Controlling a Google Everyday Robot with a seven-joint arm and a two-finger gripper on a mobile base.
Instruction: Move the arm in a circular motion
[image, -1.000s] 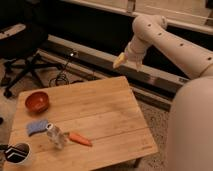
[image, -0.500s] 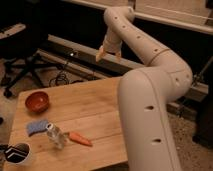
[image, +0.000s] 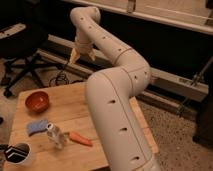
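My cream-white jointed arm (image: 117, 100) fills the middle of the camera view, rising from the bottom, bending at an elbow (image: 134, 70) and reaching up and left. It ends in a tan-yellowish gripper (image: 75, 55) that hangs in the air above and beyond the far edge of the wooden table (image: 75, 110). The gripper holds nothing that I can see.
On the table stand a red bowl (image: 37, 101), a blue sponge (image: 36, 126), a clear plastic bottle (image: 56, 135) and an orange carrot (image: 80, 138). A dark round cup (image: 17, 152) sits at the near left corner. An office chair (image: 22, 55) stands at the back left.
The arm has swung left. The gripper moved from right of centre to left of centre and a little lower, and the arm now covers the table's right half.
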